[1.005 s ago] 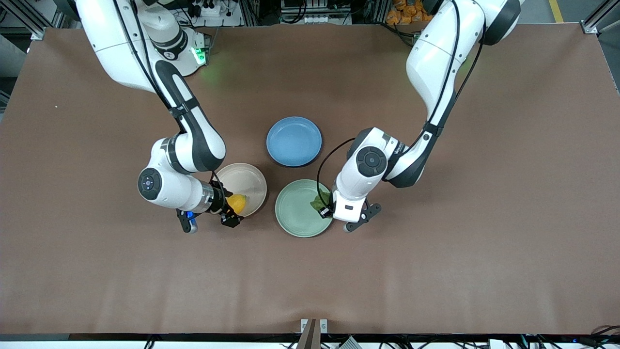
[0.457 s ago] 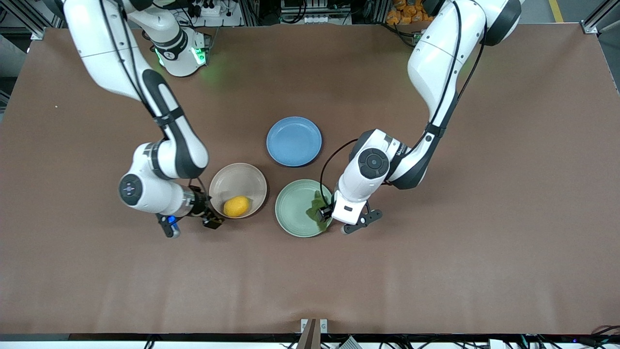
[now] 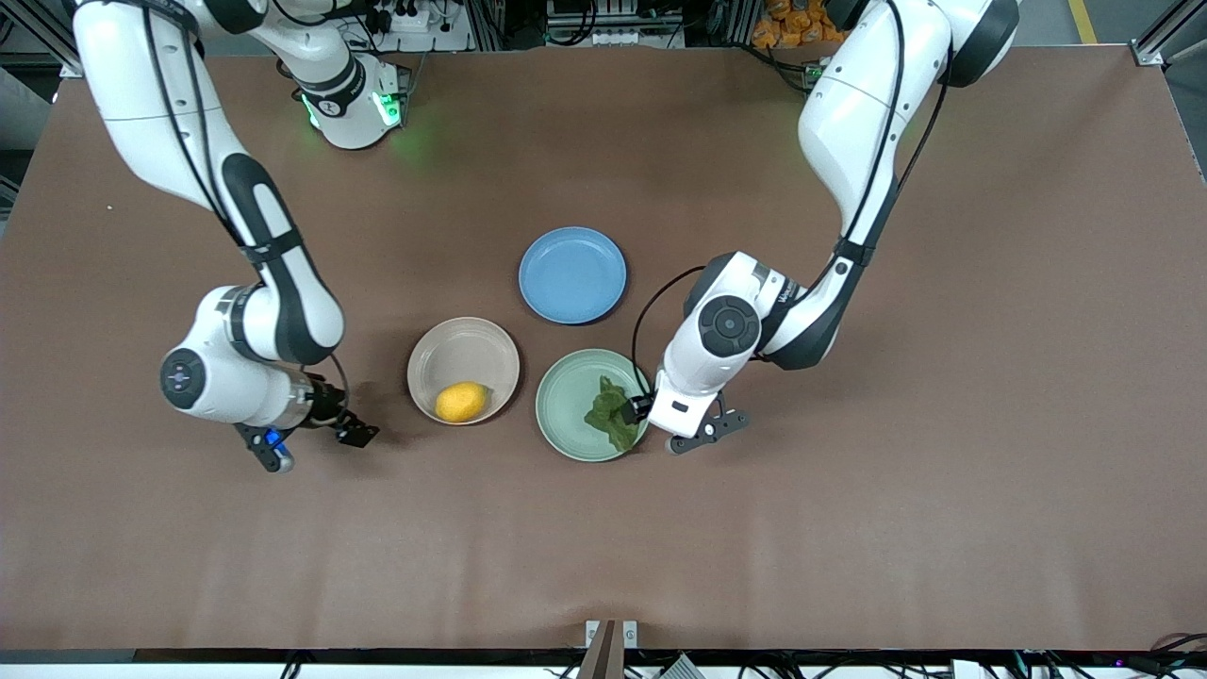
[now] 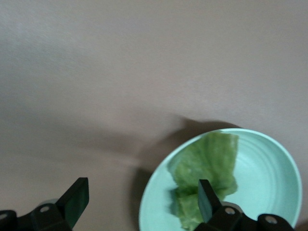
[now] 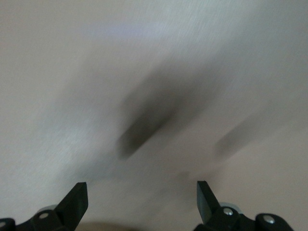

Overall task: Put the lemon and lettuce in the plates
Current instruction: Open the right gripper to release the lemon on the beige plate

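Note:
The yellow lemon (image 3: pixel 461 402) lies in the beige-pink plate (image 3: pixel 467 351), at the side nearer the front camera. The dark green lettuce (image 3: pixel 611 415) lies in the mint green plate (image 3: pixel 564 396), at its edge toward the left arm's end. My left gripper (image 3: pixel 671 424) is open and empty, straddling that plate's rim beside the lettuce. In the left wrist view the lettuce (image 4: pixel 208 163) lies on the green plate (image 4: pixel 269 163), with the gripper (image 4: pixel 142 202) open around the rim. My right gripper (image 3: pixel 316 445) is open and empty over bare table, beside the beige plate toward the right arm's end; the right wrist view shows the open gripper (image 5: pixel 142 199) over bare table.
An empty blue plate (image 3: pixel 572 274) sits farther from the front camera than the two other plates, between them. The brown table mat (image 3: pixel 849 528) spreads wide on all sides.
My right gripper let go of the lemon, which now lies in the beige plate, and moved away toward the right arm's end. The lettuce dropped into the green plate; my left gripper barely shifted.

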